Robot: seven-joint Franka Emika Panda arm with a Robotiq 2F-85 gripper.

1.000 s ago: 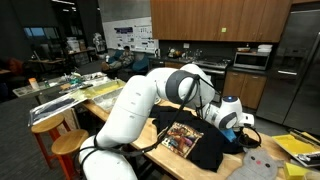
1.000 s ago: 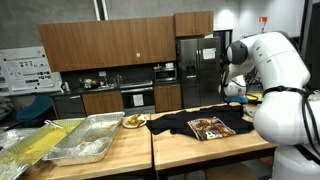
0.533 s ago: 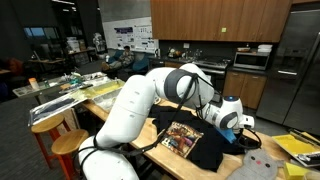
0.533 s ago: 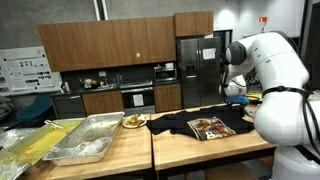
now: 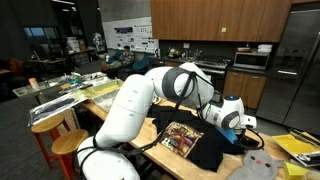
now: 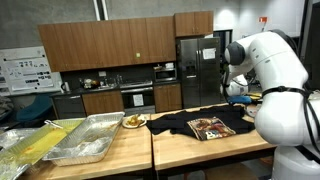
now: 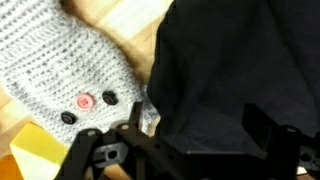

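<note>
The tool (image 7: pixel 176 130) is wide open and holds nothing. Its two fingers (image 7: pixel 88 150) stand far apart. The tool hangs just over the edge of the black shirt (image 7: pixel 230 60). I cannot tell if it touches the cloth.

The black shirt lies flat on the counter (image 6: pixel 190 148). A bright picture (image 6: pixel 210 128) on it faces up. In an exterior view the shirt's long way runs side to side, along the counter's front edge. The tool is over the shirt's end by the robot's big white arm (image 6: pixel 275 70). I cannot tell which way the neck of the shirt points.

Right beside the shirt's edge lies a gray woolly thing (image 7: pixel 65 65). It has one pink button (image 7: pixel 85 101) and some black ones. A yellow thing (image 7: pixel 35 155) shows at its far side, away from the shirt.

The counter is light brown wood. Two shiny metal trays (image 6: pixel 95 138) sit at its other end, well apart from the shirt.

The room is a kitchen. It has brown wooden cupboards (image 6: pixel 110 45) on the wall, a tall steel fridge (image 6: pixel 195 70) and an oven (image 6: pixel 137 98).
</note>
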